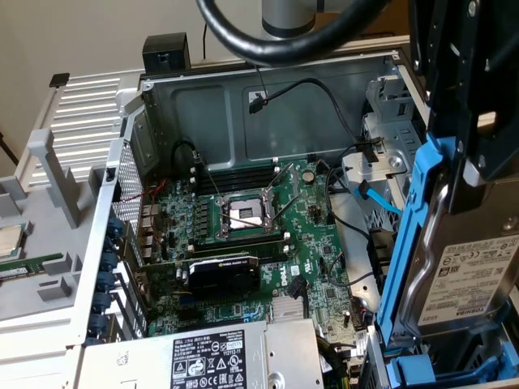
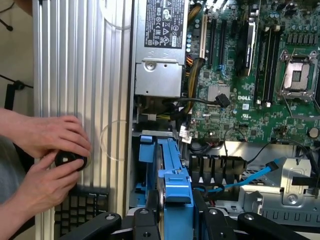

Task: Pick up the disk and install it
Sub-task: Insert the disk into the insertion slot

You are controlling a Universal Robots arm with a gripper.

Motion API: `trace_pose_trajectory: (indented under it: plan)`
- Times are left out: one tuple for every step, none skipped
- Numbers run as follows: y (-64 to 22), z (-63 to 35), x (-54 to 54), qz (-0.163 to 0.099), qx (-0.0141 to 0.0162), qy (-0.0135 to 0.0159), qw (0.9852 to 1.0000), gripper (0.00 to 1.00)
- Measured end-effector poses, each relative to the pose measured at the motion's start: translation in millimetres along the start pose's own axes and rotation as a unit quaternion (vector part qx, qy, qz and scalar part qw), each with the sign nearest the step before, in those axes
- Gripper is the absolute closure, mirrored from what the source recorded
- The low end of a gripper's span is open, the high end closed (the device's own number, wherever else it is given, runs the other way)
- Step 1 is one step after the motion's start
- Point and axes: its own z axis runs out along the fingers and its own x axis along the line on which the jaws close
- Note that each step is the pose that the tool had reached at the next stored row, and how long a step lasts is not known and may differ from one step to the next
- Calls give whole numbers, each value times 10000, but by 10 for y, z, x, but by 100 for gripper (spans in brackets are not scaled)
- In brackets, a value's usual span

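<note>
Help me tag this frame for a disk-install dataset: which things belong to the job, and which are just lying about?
Job: the disk in its blue carrier, upright in the closed jaws; probably the drive cage.
Lying about: processor chip, memory stick, power supply, a person's hands.

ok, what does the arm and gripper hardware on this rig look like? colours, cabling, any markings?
The arm is a smooth silver-grey cylindrical section, with a thick black cable looping beside it. The gripper is matt black throughout. It is built from flat linkage bars with rounded ends, pinned at the pivots by small silver bolts. I can't make out any markings on the arm or the gripper.
</note>
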Motion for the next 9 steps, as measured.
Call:
trace_pose_trajectory:
  plan:
    - [0, 0, 0, 0, 1, 0, 10000, 64]
    - [1, 0, 0, 1, 1, 0, 10000, 64]
    - [3, 0, 0, 1, 3, 0, 10000, 64]
    - [5, 0, -1, 1, 5, 0, 10000, 64]
    - [9, -1, -1, 2, 9, 1, 10000, 64]
    - [10, -1, -1, 1, 13, 1, 10000, 64]
    - [13, -1, -1, 2, 17, 1, 10000, 64]
    - [16, -1, -1, 1, 23, 1, 10000, 64]
    - [19, -1, -2, 2, 29, 2, 10000, 64]
